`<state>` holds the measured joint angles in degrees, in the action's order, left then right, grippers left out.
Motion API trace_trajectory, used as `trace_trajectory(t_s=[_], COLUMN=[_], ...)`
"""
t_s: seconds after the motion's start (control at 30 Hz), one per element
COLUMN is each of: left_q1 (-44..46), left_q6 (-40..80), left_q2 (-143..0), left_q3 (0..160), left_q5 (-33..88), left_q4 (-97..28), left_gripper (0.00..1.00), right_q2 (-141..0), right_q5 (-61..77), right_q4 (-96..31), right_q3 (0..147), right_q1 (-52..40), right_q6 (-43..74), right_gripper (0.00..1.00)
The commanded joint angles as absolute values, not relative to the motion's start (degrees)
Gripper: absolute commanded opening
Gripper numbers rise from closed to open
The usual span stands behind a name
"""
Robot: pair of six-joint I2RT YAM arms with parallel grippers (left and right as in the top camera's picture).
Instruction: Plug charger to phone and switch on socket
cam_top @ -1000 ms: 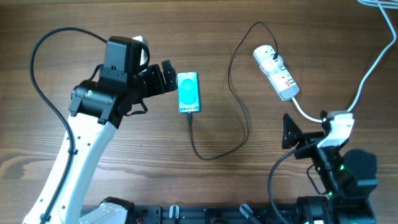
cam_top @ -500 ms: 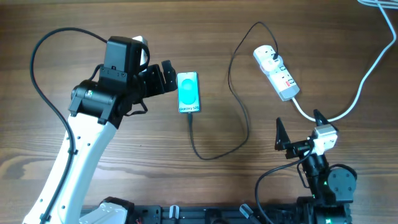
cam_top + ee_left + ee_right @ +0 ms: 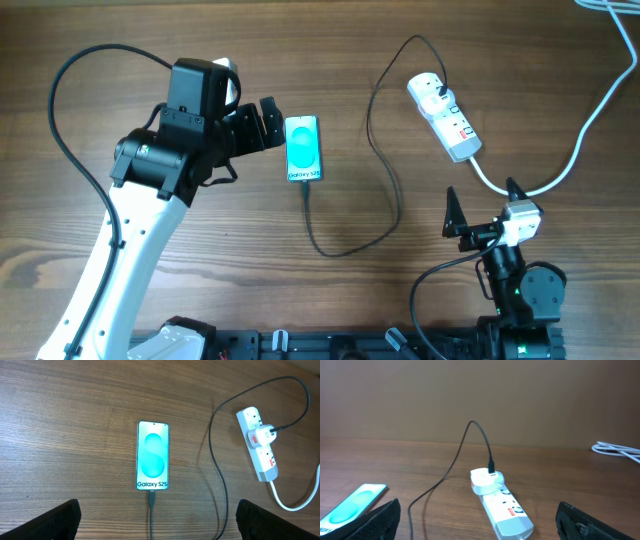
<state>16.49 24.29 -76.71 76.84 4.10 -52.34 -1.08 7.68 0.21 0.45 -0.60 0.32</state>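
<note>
Wooden desk (image 3: 300, 50) is carrying the phone (image 3: 303, 148), charger (image 3: 151, 505) entering its six-o'clock end, socket (image 3: 445, 118) lying at two o'clock; left gripper (image 3: 272, 122) and right gripper (image 3: 482, 200) are gaping wide.

Overhead: you look straight down on the table (image 3: 250, 290) from well above, the widest view of the three.

Left wrist: you look down steeply and from closer in. The phone (image 3: 152, 455) is centred and the socket (image 3: 258, 445) sits at the right edge.

Right wrist: you sit low, close to table level, facing almost level across the wood toward a plain brown backdrop (image 3: 480, 395). The socket is near and mid-frame; the phone is clipped at the lower left.

All three views share the phone, the socket and the wood between them.
</note>
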Motion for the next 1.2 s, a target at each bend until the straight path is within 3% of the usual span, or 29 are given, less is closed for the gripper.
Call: trace_trajectory(t_s=[0.0,1.17], left_q1=[16.1,15.9], left_q6=[23.8,21.5], left_q2=[-76.8,-76.2], left_q3=[76.8,76.8], left_q5=[3.3,1.8], left_q4=[-52.2,-55.2], left_gripper=[1.0,1.0], right_q2=[-0.2,-0.4], right_q5=[2.5,3.0], right_q4=[-0.1,0.0], right_q3=[0.3,0.3], right_q1=[-0.3,-0.4], right_q6=[4.1,1.5], right_gripper=[1.0,1.0])
